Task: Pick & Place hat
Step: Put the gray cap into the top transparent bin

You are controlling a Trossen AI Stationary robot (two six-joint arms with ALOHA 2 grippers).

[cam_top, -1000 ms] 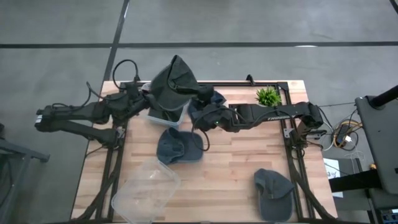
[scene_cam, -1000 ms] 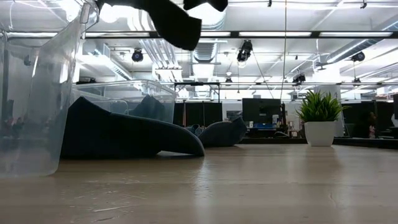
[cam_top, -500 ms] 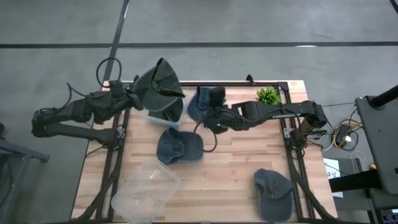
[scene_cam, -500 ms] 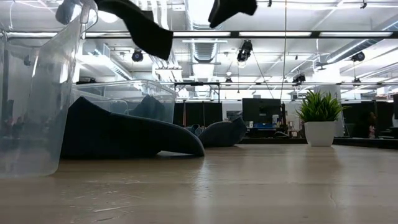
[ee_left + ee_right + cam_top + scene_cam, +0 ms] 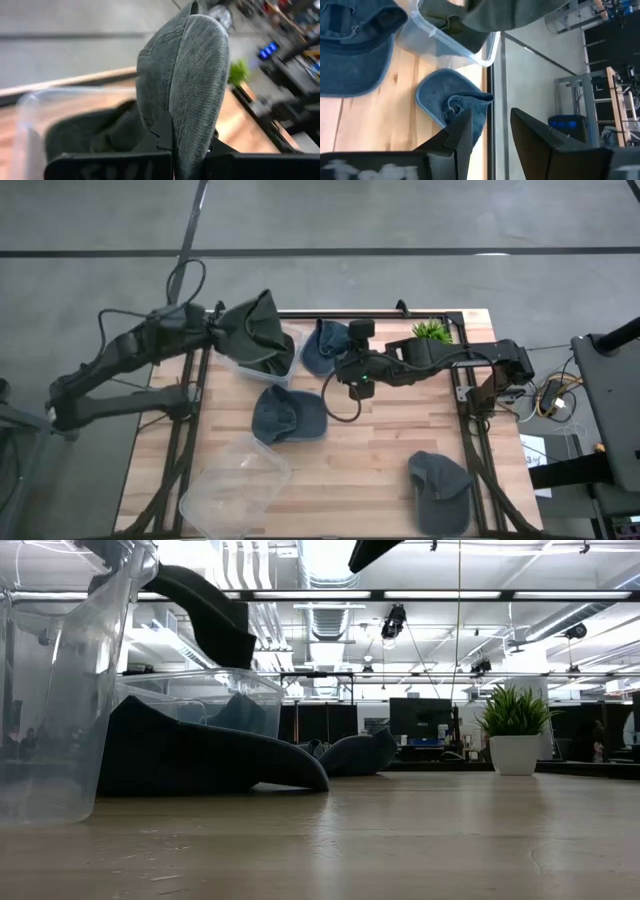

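L gripper (image 5: 222, 330), clamped on grey hat (image 5: 252, 330), has swung it left over far-left bin (image 5: 288, 356), while R gripper (image 5: 352, 338), fingers apart & empty, has pulled back, so drop looks next.

Dark green hat (image 5: 252, 328) hangs above clear bin (image 5: 290, 348).

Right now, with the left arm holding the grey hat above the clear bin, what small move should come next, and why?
Probably lower it a little, then open. The left gripper is shut on the grey hat, which hangs over the clear bin at the table's back edge, not yet inside. The right gripper waits open near the blue hat.
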